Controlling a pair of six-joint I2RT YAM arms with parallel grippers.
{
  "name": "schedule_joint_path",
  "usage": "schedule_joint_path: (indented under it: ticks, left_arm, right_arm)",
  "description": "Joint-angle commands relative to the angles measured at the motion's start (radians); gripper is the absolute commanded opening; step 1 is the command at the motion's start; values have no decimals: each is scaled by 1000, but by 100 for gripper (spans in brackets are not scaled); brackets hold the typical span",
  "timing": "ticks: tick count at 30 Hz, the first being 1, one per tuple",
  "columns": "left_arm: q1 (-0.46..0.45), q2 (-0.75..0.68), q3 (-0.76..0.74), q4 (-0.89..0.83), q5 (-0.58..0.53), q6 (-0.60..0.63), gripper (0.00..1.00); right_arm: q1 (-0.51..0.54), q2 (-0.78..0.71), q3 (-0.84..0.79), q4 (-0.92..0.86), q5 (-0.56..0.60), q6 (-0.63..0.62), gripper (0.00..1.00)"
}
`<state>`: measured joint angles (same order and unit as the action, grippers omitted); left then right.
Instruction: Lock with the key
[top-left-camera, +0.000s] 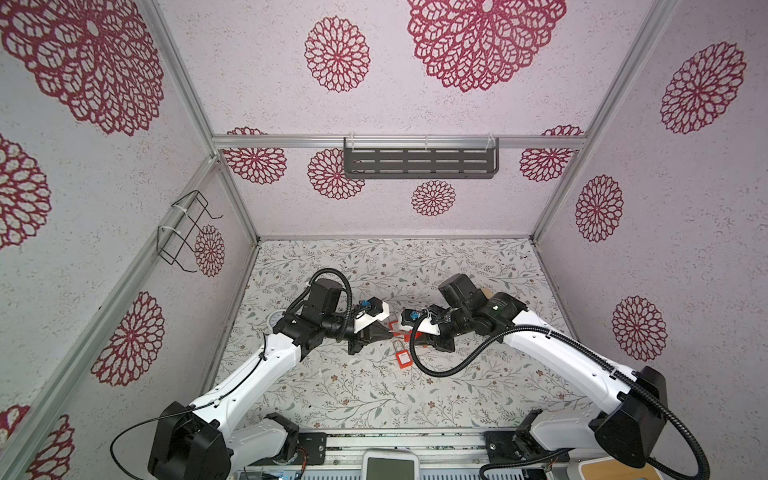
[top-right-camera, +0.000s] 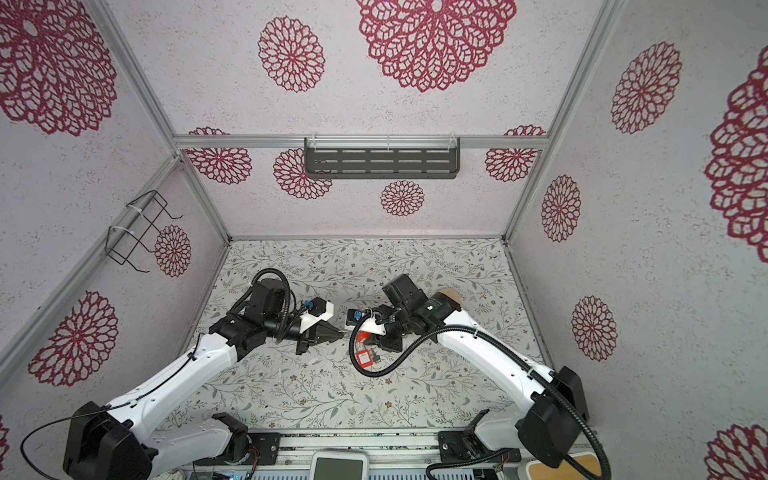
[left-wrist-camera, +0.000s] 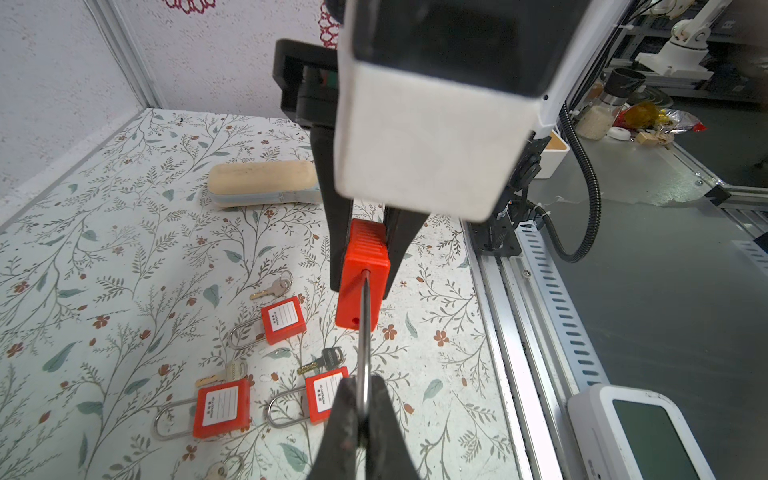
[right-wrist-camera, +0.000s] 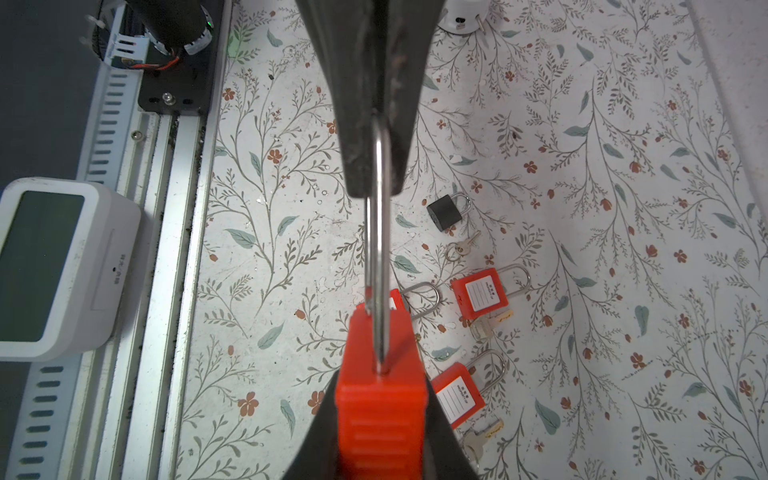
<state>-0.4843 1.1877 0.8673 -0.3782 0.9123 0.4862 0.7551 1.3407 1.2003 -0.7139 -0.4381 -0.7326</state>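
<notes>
Two arms reach in from the near edge and meet over the middle of the table (top-left-camera: 332, 399); the left arm (top-left-camera: 257, 370) and the right arm (top-left-camera: 561, 353) both slant inward, and their wrists lie about level, so the grippers face each other tip to tip above the surface. The left gripper (left-wrist-camera: 363, 388) is closed tight on the bend of the steel shackle (left-wrist-camera: 365, 332); the right gripper (right-wrist-camera: 380, 388) is clamped on the broad flat faces of the red padlock (left-wrist-camera: 360, 286), which hangs in the air between the two. The shackle runs straight from one gripper to the other; one leg sits in the body, and a second hole in the same face shows open in the left wrist view.

On the table below lie the keys: a silver key (left-wrist-camera: 272, 289) on a ring, a dark-headed key (left-wrist-camera: 324, 358) and a pale key (left-wrist-camera: 226, 372). A spare padlock (left-wrist-camera: 284, 319) lies just beside the silver key; a second spare padlock (left-wrist-camera: 222, 407) is near the pale key; a third spare padlock (left-wrist-camera: 322, 392) is partly hidden behind the left fingertips. A small black padlock (right-wrist-camera: 446, 214) sits apart from these; a tan pouch (left-wrist-camera: 264, 183) lies farther off; a white display unit (right-wrist-camera: 50, 266) stands at the rail. The right arm's black hose (top-left-camera: 436, 368) loops low beside a lying padlock in both top views.
</notes>
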Motion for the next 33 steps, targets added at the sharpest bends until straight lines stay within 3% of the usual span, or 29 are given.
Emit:
schedule_joint_path:
  ticks: [1,18,24,33]
  left_arm:
    - [-20,-10,-20,40,39,-6,0]
    - [-59,-17,-45,105,-67,51,0]
    - [-59,3,-45,108,-19,9,0]
    - [-59,90,-54,208,14,-86,0]
  right_arm:
    - [-5,-4,41,18,-76,-6,13]
    - [-14,43,84,1,-136,-21,10]
    - [-17,52,94,28,-70,-45,10]
    - [-17,109,164,35,-70,-56,10]
